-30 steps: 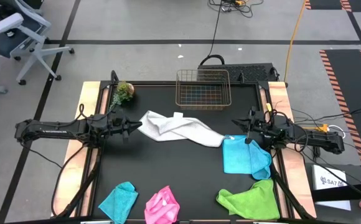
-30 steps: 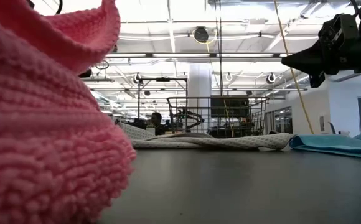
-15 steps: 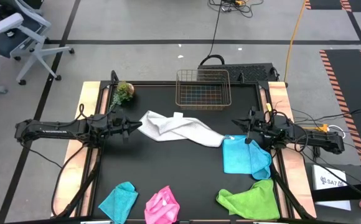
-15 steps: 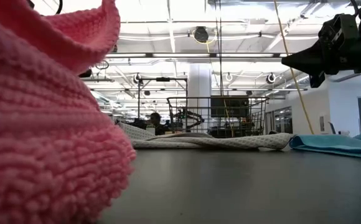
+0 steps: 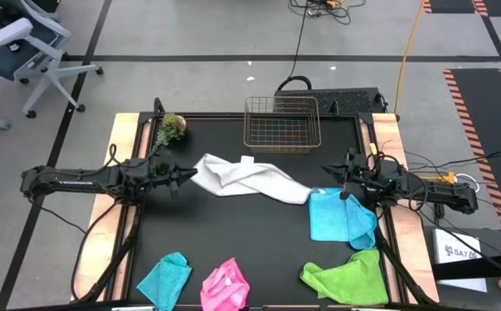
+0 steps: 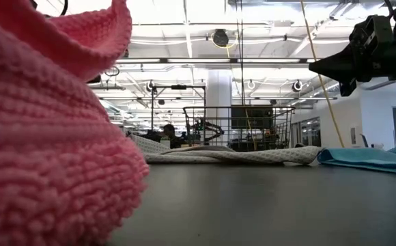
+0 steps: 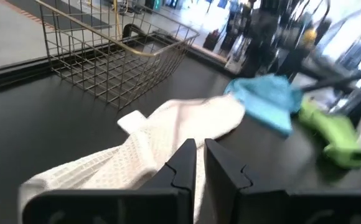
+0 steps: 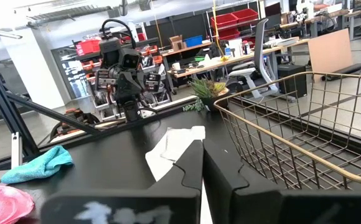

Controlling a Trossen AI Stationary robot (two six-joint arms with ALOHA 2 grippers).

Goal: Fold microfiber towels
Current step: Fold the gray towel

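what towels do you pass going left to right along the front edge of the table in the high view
teal towel → hot pink towel → lime green towel

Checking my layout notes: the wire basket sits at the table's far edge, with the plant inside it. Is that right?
Not quite. The wire basket does sit at the far edge, but the plant is not inside it; it stands on the table apart from the basket, toward the left arm's side. The high view shows this.
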